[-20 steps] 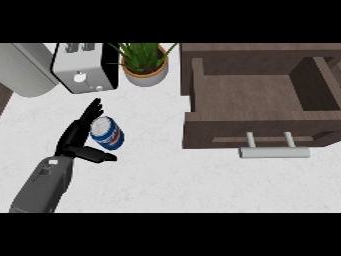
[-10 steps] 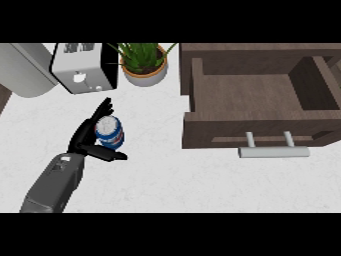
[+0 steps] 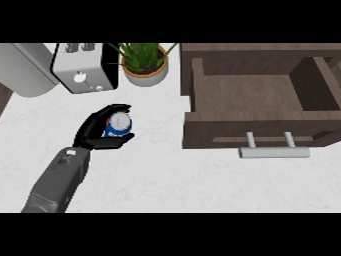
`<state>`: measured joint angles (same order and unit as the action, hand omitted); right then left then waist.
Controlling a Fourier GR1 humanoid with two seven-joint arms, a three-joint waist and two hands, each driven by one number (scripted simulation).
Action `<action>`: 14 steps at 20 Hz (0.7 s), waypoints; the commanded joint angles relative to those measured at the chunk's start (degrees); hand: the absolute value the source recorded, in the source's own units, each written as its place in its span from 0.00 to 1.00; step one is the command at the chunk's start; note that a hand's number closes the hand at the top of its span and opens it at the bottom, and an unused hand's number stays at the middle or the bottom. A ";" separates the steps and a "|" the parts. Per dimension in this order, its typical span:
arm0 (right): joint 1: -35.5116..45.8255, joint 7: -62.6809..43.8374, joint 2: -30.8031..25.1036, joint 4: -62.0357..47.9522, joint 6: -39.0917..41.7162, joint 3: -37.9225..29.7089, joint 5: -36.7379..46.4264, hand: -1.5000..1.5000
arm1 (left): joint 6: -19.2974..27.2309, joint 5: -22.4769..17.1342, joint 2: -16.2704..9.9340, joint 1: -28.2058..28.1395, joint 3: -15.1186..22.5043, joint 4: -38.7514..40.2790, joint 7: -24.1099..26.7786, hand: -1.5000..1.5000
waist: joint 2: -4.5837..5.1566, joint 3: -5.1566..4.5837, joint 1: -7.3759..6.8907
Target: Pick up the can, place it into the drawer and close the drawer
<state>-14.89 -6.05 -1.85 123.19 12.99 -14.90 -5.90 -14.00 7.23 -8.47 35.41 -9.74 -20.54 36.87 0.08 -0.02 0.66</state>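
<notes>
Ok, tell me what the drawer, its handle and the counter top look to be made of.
Drawer: probably wood or wood veneer, matt; dark brown with faint grain lines along the front. Handle: likely metal, brushed or satin; a pale grey bar on two posts with a soft sheen. Counter top: looks like stone or a marble-look laminate, smooth; white with faint grey veining.

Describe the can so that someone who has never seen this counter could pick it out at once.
Start at the open wooden drawer on the right of the white counter, then look left past the potted plant and toaster. In front of these, the left hand curls round the can. It is the only blue and white cylinder there, with a pale top.
</notes>
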 commanded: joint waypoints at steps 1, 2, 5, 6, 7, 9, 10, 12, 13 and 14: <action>-0.78 0.90 1.50 0.07 -0.05 0.93 1.22 0.00 | -2.75 -0.21 -0.87 -0.45 -0.24 1.84 3.45 1.00 | 0.10 -0.02 0.12; -3.35 0.11 1.56 3.65 0.83 0.60 -0.01 0.00 | -2.62 -1.51 1.58 0.49 -0.01 -2.15 -2.09 1.00 | -0.10 0.01 -0.10; -0.60 1.21 1.80 0.37 -1.02 1.28 1.61 0.00 | -4.33 -2.44 1.47 0.97 -0.44 -1.88 -2.53 1.00 | -0.02 0.01 -0.14; -3.04 5.48 1.77 -1.93 1.61 -0.90 0.02 0.00 | -5.73 -3.10 1.44 -1.51 0.20 -6.28 -3.77 1.00 | -0.18 0.04 -0.44; -3.20 2.45 1.82 0.26 -2.56 3.27 1.90 0.00 | -4.56 -2.44 3.31 -1.01 1.26 -6.90 -5.14 1.00 | -0.17 0.03 -0.41; -7.71 6.84 1.77 0.42 3.33 -0.64 -0.38 0.00 | -5.84 -3.81 3.48 -0.95 0.62 -8.03 -5.88 1.00 | -0.20 0.05 -0.20; 0.59 -0.45 -0.95 -0.11 0.51 -2.38 -2.45 0.00 | -4.89 -4.18 4.16 -0.69 1.15 -12.05 -8.30 1.00 | -0.21 0.04 -0.64; -5.74 6.95 1.78 -1.51 2.20 -1.08 -0.42 0.00 | -2.73 -4.46 3.62 -5.92 0.30 -12.55 -4.10 1.00 | -0.22 0.05 -0.50; -0.17 1.96 -0.19 -1.31 -0.15 -2.98 -1.15 0.00 | 0.24 -5.57 4.04 -5.74 -0.72 -15.51 -7.34 1.00 | -0.31 0.06 -1.06; -4.27 1.75 1.78 1.45 0.49 0.13 0.16 0.00 | 1.51 -7.10 2.31 -6.57 -3.33 -14.75 -6.44 1.00 | -0.41 0.06 -1.14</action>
<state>-17.22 -4.21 -1.05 123.57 13.42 -15.71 -6.34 -16.29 2.60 -5.31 31.76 -10.18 -31.94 31.24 -0.16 0.02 -0.02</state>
